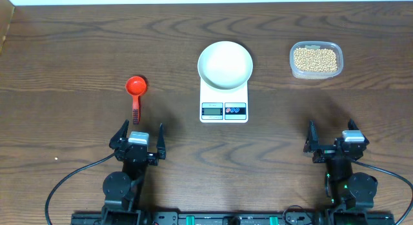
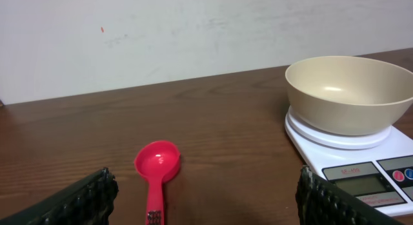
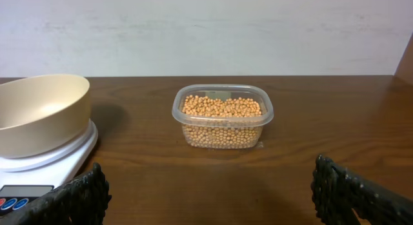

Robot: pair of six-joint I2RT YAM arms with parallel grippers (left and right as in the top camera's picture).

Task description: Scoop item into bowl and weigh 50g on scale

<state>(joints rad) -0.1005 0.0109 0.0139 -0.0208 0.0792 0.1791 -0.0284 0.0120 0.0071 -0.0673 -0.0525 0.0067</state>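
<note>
From overhead, the bench (image 1: 64, 57) shows plenty of bare wood. The scale (image 1: 223, 96) sits mid-bench with the white bowl (image 1: 225, 64) on its platform, on the side toward the far edge. The tub (image 1: 292, 60) of beans (image 1: 315, 58) stands toward the far right corner, well apart from the scale. A red scoop (image 1: 136, 89) lies left of the scale, its handle pointing at the near edge. The left gripper (image 1: 142, 127) and the right gripper (image 1: 331, 129) both wait by the near edge, with open wood in front of them.

In the left wrist view, the left gripper (image 2: 206, 205) is spread wide and holds nothing. The scoop (image 2: 157, 162) lies between its fingers (image 2: 84, 202) but ahead of them, untouched. The bowl (image 2: 352, 96) sits on the scale (image 2: 361, 167) at the right.

In the right wrist view, the right gripper (image 3: 210, 199) is also wide apart and empty. The tub (image 3: 222, 118), nearly full of beans (image 3: 222, 107), stands straight ahead across clear wood. The bowl (image 3: 39, 112) and scale (image 3: 58, 164) are at the left.
</note>
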